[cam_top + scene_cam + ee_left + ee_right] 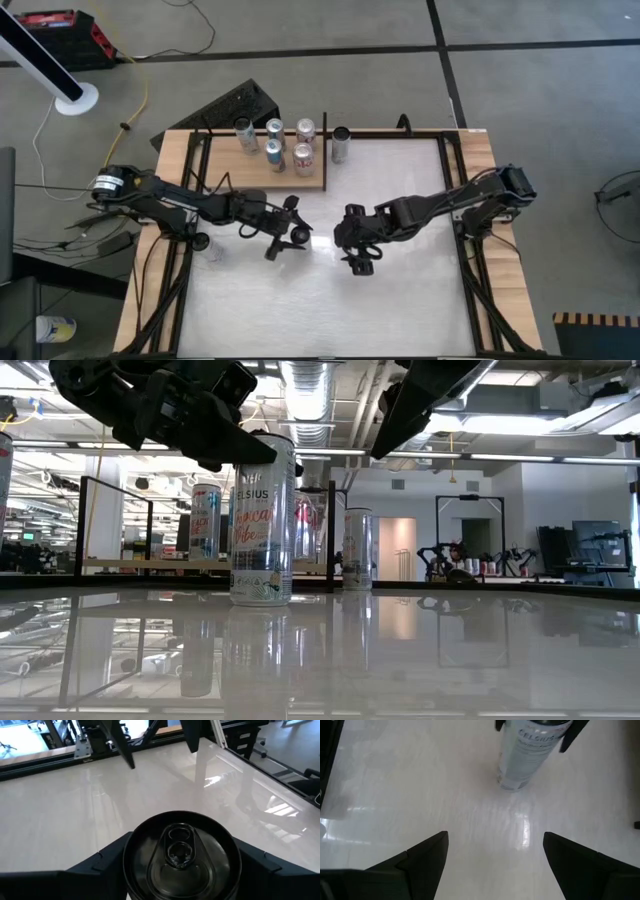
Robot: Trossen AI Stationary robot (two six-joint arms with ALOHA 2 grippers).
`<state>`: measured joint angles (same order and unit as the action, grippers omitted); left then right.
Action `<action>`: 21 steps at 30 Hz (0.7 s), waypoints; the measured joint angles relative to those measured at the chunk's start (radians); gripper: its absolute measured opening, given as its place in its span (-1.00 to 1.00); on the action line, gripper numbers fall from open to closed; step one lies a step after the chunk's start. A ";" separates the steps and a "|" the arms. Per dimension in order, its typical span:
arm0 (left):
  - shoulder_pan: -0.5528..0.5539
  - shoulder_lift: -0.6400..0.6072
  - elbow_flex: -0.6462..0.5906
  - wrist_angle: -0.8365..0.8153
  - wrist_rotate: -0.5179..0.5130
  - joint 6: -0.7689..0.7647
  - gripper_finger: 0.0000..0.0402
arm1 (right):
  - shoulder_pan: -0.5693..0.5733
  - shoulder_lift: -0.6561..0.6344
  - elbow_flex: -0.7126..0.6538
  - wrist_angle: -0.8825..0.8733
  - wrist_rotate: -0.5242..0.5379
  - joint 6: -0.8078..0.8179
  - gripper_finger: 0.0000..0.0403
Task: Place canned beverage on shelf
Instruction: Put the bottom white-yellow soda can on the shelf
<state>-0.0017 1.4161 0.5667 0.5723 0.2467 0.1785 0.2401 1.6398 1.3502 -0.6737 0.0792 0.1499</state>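
Two left end effector [180, 865] fingers flank an upright can [262, 520] on the table [400, 290].

The scene is brightly and evenly lit from overhead. In the low view, ceiling strip lights [470, 457] glow against a bright room, and the arms near the lens show as dark silhouettes. The glossy white desk [420, 650] mirrors the can [262, 520] and the room like a wet floor. From above, a pale sheen lies across the desk between the arms, with soft shadows beneath them. In the right wrist view a small patch of glare [525, 831] sits below the can, and the near fingers [422, 857] look soft. The left wrist view shows streaks of reflected light [280, 810].
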 joint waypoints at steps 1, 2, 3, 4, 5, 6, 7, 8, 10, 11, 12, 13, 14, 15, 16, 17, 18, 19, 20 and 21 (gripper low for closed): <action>0.000 -0.008 0.000 -0.009 -0.002 -0.004 0.19 | 0.003 0.000 0.000 -0.003 0.000 0.000 0.74; 0.000 -0.017 0.000 -0.022 -0.002 -0.006 0.19 | 0.003 0.000 0.000 -0.004 0.000 0.000 0.74; 0.000 -0.030 0.000 -0.037 -0.007 -0.008 0.19 | 0.004 0.000 0.000 -0.005 0.000 0.000 0.74; 0.000 -0.048 -0.001 -0.056 -0.021 -0.010 0.19 | 0.006 0.000 0.000 -0.007 0.000 0.000 0.74; 0.000 -0.069 -0.002 -0.076 -0.032 -0.016 0.19 | 0.010 0.000 0.000 -0.010 0.000 0.000 0.74; 0.000 -0.094 -0.002 -0.096 -0.043 -0.023 0.19 | 0.010 0.000 0.000 -0.010 0.000 0.000 0.74; 0.000 -0.123 -0.002 -0.119 -0.060 -0.025 0.19 | 0.010 0.000 0.000 -0.010 0.000 0.000 0.74; 0.000 -0.151 -0.002 -0.139 -0.074 -0.030 0.19 | 0.010 0.000 0.000 -0.012 0.000 0.000 0.74; 0.000 -0.212 -0.002 -0.202 -0.105 -0.045 0.19 | 0.010 0.000 0.000 -0.017 0.001 0.000 0.74; 0.000 -0.238 -0.002 -0.231 -0.116 -0.055 0.19 | 0.009 0.000 -0.005 -0.010 0.001 -0.001 0.74; 0.000 -0.267 -0.002 -0.262 -0.131 -0.065 0.19 | 0.009 0.000 -0.017 0.007 0.001 -0.008 0.74; 0.000 -0.297 -0.002 -0.292 -0.151 -0.077 0.19 | 0.009 0.000 -0.034 0.030 0.001 -0.009 0.74; 0.000 -0.327 -0.002 -0.313 -0.171 -0.095 0.19 | 0.007 0.000 -0.054 0.051 0.001 -0.014 0.74; 0.000 -0.356 -0.002 -0.330 -0.201 -0.111 0.19 | 0.005 0.001 -0.074 0.069 0.001 -0.015 0.74; 0.000 -0.383 -0.001 -0.348 -0.231 -0.121 0.19 | 0.002 0.002 -0.090 0.078 0.001 -0.015 0.74; 0.000 -0.412 -0.001 -0.371 -0.264 -0.135 0.19 | -0.001 0.002 -0.106 0.094 0.001 -0.010 0.74; 0.000 -0.438 -0.001 -0.401 -0.300 -0.143 0.19 | -0.002 0.001 -0.121 0.119 0.001 -0.002 0.74; 0.000 -0.461 -0.001 -0.430 -0.338 -0.150 0.19 | -0.006 0.001 -0.138 0.143 0.001 0.005 0.74; 0.000 -0.486 -0.001 -0.454 -0.373 -0.157 0.19 | -0.008 0.001 -0.154 0.158 0.001 0.010 0.74; 0.000 -0.509 -0.001 -0.479 -0.407 -0.162 0.19 | -0.008 0.001 -0.168 0.173 0.001 0.015 0.74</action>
<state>-0.0013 0.9067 0.5655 0.0931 -0.1606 0.0168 0.2318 1.6407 1.1819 -0.5007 0.0799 0.1652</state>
